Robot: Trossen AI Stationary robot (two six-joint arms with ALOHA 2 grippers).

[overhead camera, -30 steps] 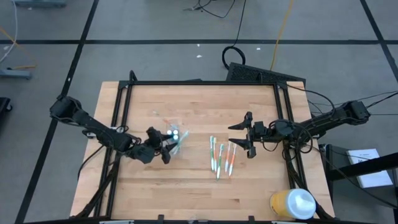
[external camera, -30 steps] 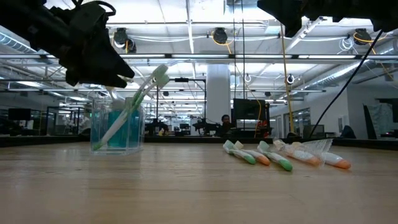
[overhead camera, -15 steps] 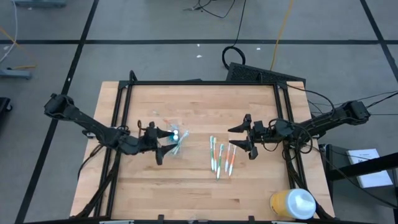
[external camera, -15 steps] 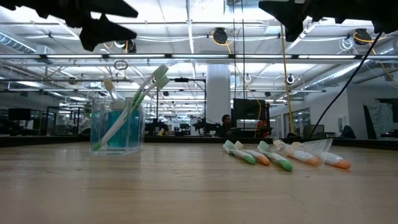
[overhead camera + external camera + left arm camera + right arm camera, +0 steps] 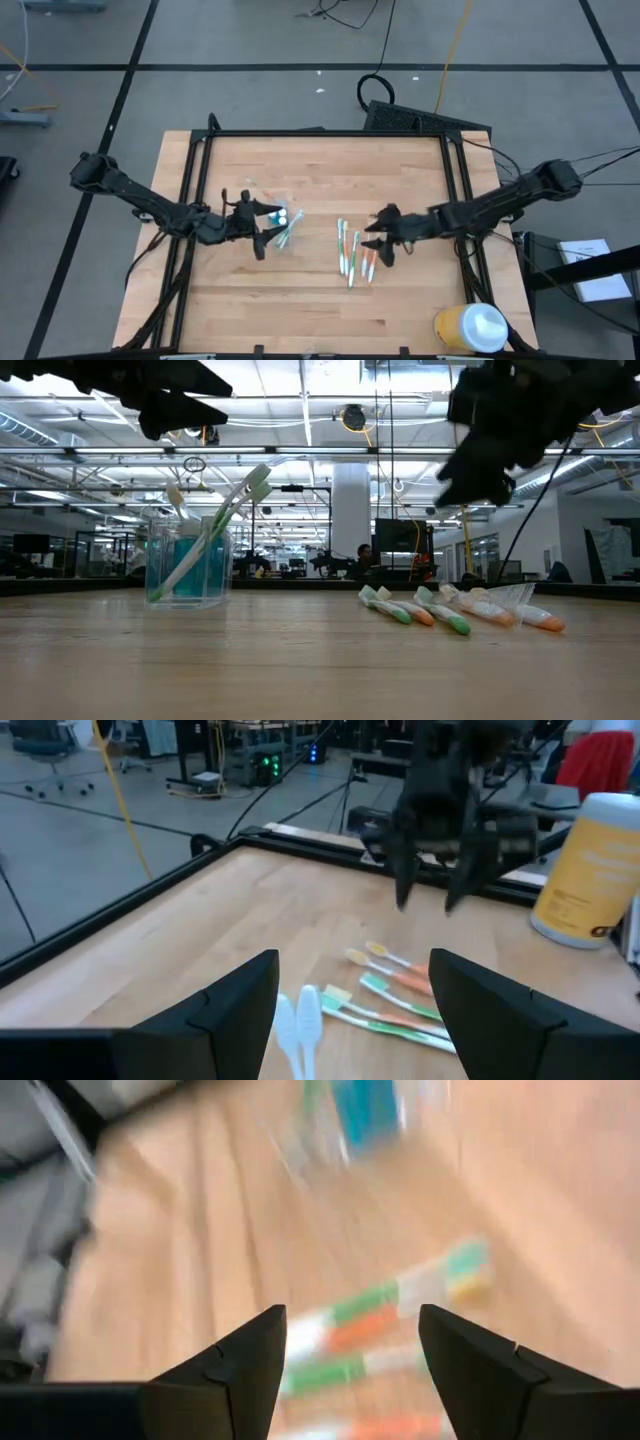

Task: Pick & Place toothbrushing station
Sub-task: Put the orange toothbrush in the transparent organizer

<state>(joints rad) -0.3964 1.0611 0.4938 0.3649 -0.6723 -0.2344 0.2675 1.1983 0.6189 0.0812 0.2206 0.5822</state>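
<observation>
1. High view: on the desk (image 5: pixel 300 290), the clear cup (image 5: pixel 277 222) holds toothbrushes and blue tubes. The left claw (image 5: pixel 252 222) sits just beside it, spread wide and empty. The loose toothbrushes (image 5: pixel 354 253) lie well to the cup's other side, with the right claw (image 5: pixel 382 240) over them, parted, gripping nothing. A yellow container (image 5: pixel 470 326) stands far from the cup, at the desk's corner.
2. Low view: the cup (image 5: pixel 190 565) stands upright, brush heads leaning out; the left claw (image 5: pixel 170 395) hangs above it.
3. Left wrist view: the cup's brush heads (image 5: pixel 300 1020) show between its fingers (image 5: pixel 235 1010).
4. Right wrist view: blurred brushes (image 5: pixel 380 1320) between its fingers (image 5: pixel 250 1360).
</observation>
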